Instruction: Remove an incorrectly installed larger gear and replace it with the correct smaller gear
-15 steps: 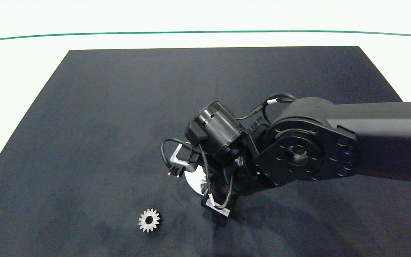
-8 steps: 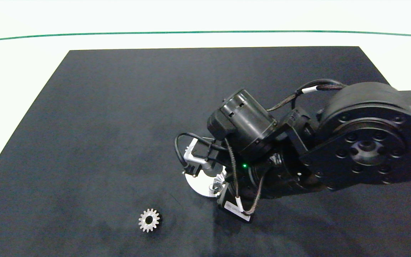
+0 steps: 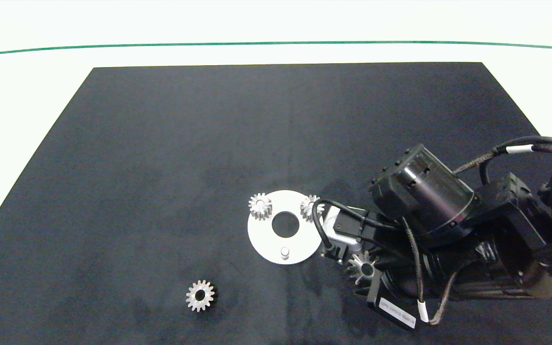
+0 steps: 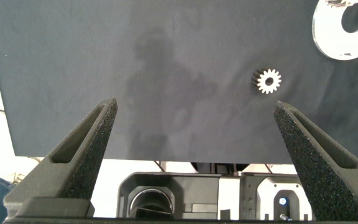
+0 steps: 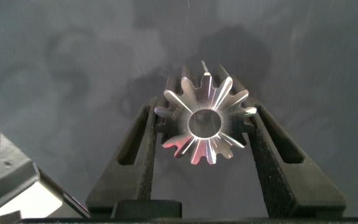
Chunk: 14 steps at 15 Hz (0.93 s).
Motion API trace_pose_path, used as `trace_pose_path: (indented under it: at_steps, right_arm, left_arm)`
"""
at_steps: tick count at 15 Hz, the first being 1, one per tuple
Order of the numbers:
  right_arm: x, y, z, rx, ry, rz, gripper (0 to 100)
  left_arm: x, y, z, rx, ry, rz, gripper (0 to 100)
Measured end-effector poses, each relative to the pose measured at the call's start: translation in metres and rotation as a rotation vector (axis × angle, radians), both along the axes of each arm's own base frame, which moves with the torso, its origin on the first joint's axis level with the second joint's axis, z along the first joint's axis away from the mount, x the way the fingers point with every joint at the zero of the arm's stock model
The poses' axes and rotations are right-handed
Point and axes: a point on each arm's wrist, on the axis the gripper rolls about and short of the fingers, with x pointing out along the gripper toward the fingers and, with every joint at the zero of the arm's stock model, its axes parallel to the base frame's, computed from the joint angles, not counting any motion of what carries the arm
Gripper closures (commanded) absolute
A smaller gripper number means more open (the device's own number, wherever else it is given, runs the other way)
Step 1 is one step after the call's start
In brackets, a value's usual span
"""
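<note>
Right gripper (image 5: 205,124) fingers clamped on larger gear (image 5: 205,121), beside disc (image 3: 283,247); left gripper (image 4: 197,118) fingers apart; smaller gear (image 3: 200,295) on bench (image 3: 161,143).

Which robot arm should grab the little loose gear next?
Probably left. The left gripper is open, facing the small silver short-toothed gear on the black mat; the right gripper holds the big star-like silver gear.

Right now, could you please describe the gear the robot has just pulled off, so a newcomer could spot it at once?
Start at the round silver plate in the middle of the black mat. Just beside it, toward the right arm, the right gripper holds the larger gear between its fingers. Unlike the small blunt-toothed gears, it is wide and star-like, with long pointed teeth.
</note>
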Motion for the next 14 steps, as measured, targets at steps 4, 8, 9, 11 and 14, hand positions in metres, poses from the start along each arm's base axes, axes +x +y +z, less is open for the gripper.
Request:
trace_pose_path:
  at_steps: [4,8,9,11,14]
  right_arm:
    - [0.0,-0.025,-0.023,0.034,-0.012,-0.058,100]
    - [0.001,-0.035,-0.042,0.068,0.004,-0.068,100]
    - [0.0,-0.037,-0.046,0.065,0.013,-0.072,100]
    - [0.0,-0.04,-0.05,0.06,0.02,-0.078,100]
    - [0.0,-0.042,-0.052,0.057,0.023,-0.087,100]
  left_arm:
    - [0.0,0.0,0.0,0.001,0.001,-0.001,0]
    - [0.0,0.0,-0.001,0.001,0.005,-0.001,0]
    - [0.0,0.0,-0.001,0.001,0.006,-0.001,0]
    - [0.0,0.0,-0.001,0.001,0.006,-0.002,0]
    - [0.001,0.0,-0.001,0.001,0.006,-0.002,0]
